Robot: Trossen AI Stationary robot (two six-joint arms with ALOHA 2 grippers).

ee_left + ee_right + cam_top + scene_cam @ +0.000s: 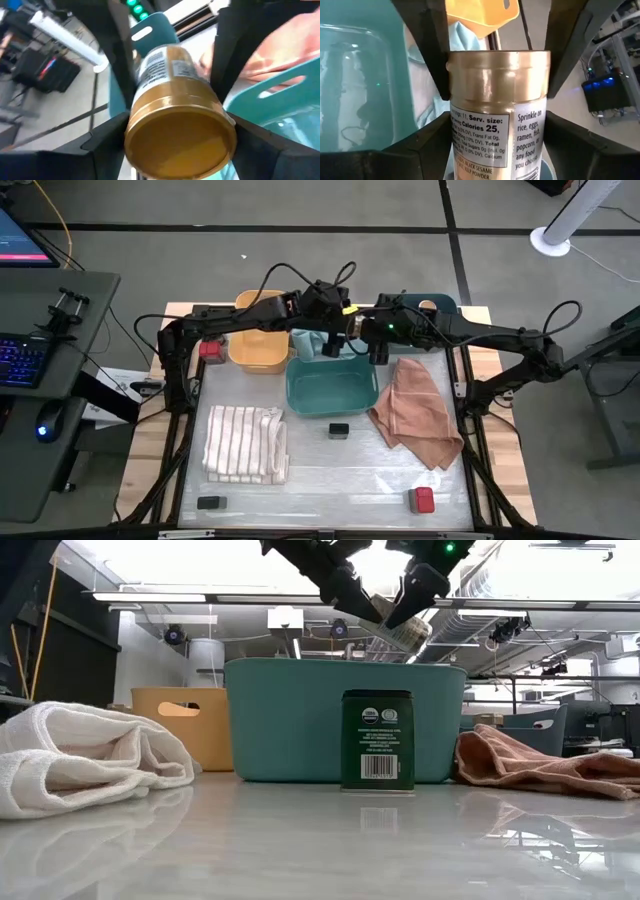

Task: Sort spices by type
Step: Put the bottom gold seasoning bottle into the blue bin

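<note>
Pale glossy surface [330,480] under both dark arms, carrying everything below. At its middle, an open rectangular teal plastic bin [332,390]; touching it on the left arm's side, a smaller yellow plastic bin [258,345].

Nearer the front, a folded white striped cloth [245,442] on the left, well apart from a crumpled pink cloth [415,412] lying just beside the teal bin on the right.

Above the teal bin's back edge, left tool [170,90] and right tool [495,65] meeting from opposite sides around one thing: a round tan jar with a tan metallic lid and a white printed label [500,100], held in the air, clear of the bin. Right tool clamped narrowly on the labelled body, fingers pressed to both sides. Left tool's fingers flanking the same jar close on either side; cannot tell whether gripping or only alongside.

On the surface:
- flat black rectangular tin [339,430], standing upright just in front of the teal bin
- second black tin [209,502], lying near the front left corner
- red-topped square jar [422,500], front right
- another red-topped jar [211,348], beside the yellow bin at the left
</note>
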